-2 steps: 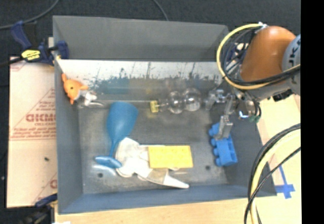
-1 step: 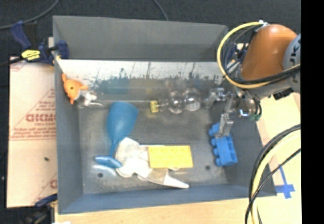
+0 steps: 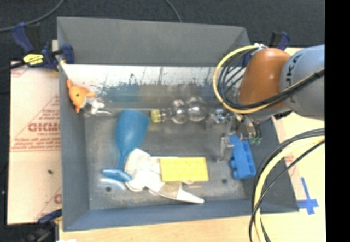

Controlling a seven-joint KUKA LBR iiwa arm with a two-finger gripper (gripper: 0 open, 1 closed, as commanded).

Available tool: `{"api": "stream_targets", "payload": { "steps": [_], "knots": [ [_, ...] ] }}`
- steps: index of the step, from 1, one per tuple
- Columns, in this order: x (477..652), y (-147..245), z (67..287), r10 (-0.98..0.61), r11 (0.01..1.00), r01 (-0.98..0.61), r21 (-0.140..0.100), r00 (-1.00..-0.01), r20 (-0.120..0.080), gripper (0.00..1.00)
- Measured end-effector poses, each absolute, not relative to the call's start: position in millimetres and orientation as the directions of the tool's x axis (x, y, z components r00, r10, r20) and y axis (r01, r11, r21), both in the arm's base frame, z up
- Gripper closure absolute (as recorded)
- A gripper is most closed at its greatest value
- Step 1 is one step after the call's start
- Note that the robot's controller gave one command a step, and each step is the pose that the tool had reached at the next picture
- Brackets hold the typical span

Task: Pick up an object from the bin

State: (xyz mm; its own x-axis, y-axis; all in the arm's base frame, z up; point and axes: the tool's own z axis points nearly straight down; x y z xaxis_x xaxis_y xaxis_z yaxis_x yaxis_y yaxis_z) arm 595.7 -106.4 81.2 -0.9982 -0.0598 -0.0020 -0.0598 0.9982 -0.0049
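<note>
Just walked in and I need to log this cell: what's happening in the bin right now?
The robot arm reaches in from the right. Its gripper is low at the right end of the grey metal bin, right by a blue plastic toy brick. Whether it grips the brick cannot be told. A blue plastic goblet, a flat yellow sponge, crumpled white pieces and a small orange toy fish lie further left.
</note>
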Motion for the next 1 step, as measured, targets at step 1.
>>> {"api": "stream_targets", "payload": {
  "steps": [1],
  "knots": [
    [531.6,-88.9,73.8,0.049,0.999,0.049,-0.001,-0.999,-0.003,0.0]
  ]
}}
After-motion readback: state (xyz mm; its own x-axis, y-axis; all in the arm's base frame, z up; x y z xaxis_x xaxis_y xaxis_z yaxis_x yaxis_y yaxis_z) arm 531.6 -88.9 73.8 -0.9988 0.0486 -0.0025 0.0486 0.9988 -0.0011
